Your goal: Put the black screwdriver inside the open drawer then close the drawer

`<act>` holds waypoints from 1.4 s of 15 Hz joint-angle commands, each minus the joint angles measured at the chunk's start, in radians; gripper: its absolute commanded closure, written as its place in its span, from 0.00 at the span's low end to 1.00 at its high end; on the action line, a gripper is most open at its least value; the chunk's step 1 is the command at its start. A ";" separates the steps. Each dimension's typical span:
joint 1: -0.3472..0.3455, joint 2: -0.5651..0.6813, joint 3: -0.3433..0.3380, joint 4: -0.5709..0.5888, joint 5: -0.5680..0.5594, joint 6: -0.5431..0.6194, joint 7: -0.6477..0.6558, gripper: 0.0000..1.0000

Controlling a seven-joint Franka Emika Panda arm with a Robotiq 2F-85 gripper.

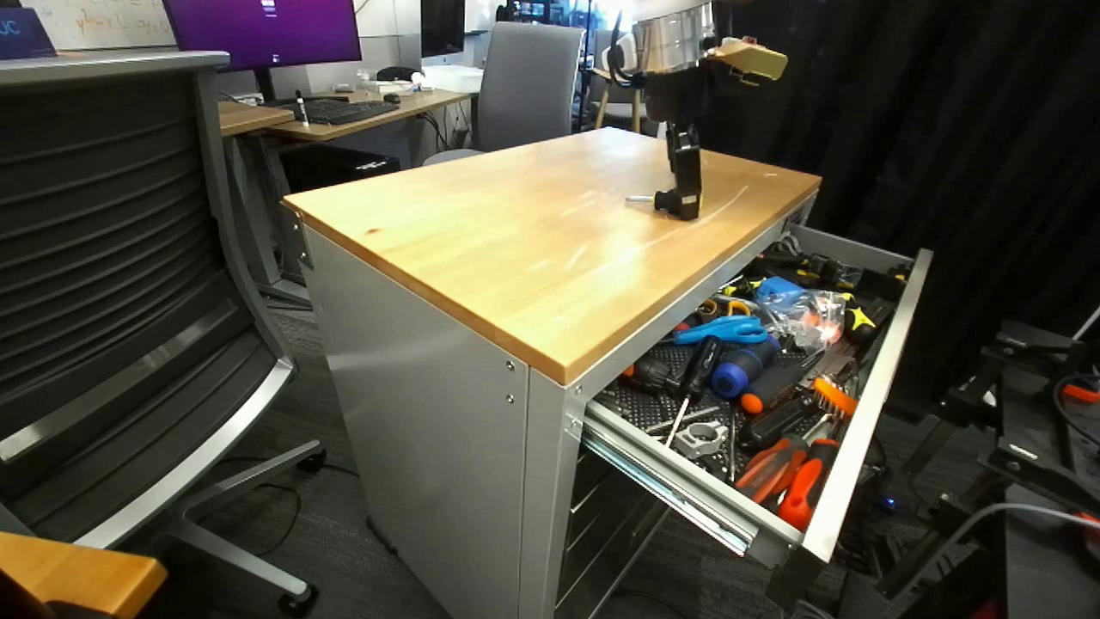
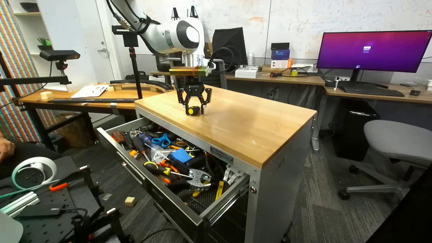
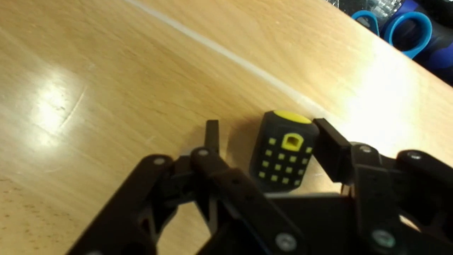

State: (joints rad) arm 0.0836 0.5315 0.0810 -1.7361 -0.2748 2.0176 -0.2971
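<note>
The black screwdriver lies on the wooden top (image 1: 481, 223) near the drawer side. In the wrist view the screwdriver (image 3: 279, 152) shows a stubby black handle with a yellow end and yellow dots. Its short pale shaft shows beside the black handle (image 1: 666, 202) in an exterior view; its yellow end (image 2: 193, 111) faces out in an exterior view. My gripper (image 3: 266, 123) points down with its fingers either side of the handle. The right finger appears to touch it; a gap shows at the left finger. The drawer (image 1: 869, 404) is pulled out, also in an exterior view (image 2: 168, 190).
The drawer holds blue scissors (image 1: 722, 330), red-handled pliers (image 1: 773, 468), a blue box (image 2: 181, 155) and several other tools. An office chair (image 1: 112, 284) stands beside the cabinet (image 1: 430, 430). A black rack (image 2: 50, 202) stands in front of the drawer.
</note>
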 commanded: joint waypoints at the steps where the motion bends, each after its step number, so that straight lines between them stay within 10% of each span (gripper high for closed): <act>1: 0.009 -0.006 0.001 0.004 0.007 -0.058 0.002 0.66; 4: 0.037 -0.019 -0.015 -0.024 -0.065 -0.122 -0.009 0.88; 21: -0.041 -0.210 0.014 -0.465 -0.165 -0.082 -0.296 0.89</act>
State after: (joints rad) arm 0.0590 0.3781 0.0817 -2.1104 -0.4306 1.8775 -0.5744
